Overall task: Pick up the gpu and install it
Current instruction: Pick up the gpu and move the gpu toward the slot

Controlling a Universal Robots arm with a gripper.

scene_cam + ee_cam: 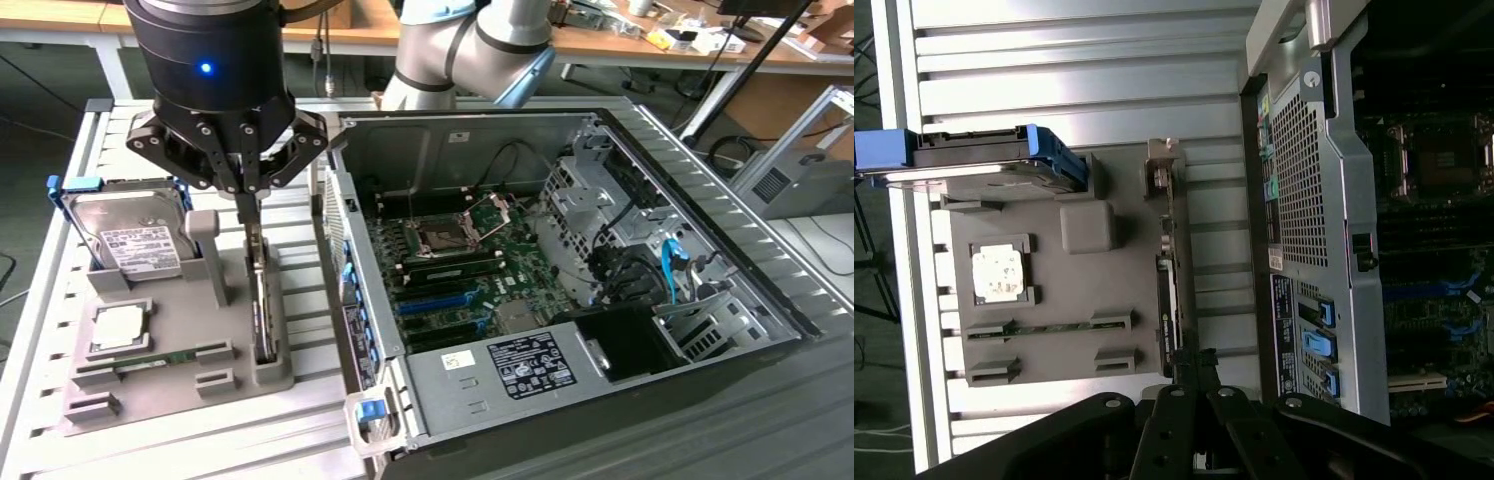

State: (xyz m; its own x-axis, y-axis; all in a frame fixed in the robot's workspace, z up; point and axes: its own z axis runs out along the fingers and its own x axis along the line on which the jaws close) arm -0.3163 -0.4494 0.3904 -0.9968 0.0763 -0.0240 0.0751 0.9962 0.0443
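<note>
The gpu is a thin dark card standing on edge in a slot of the grey holder, beside the open computer case. My gripper hangs straight over the card. Its fingers are pinched together on the card's top edge near one end. The card still sits in its slot. Inside the case, the motherboard's blue expansion slots lie bare.
The holder also carries a silver hard drive in a blue bracket, a square processor chip and a narrow green memory stick. The case wall rises close beside the card. Benches with clutter stand behind.
</note>
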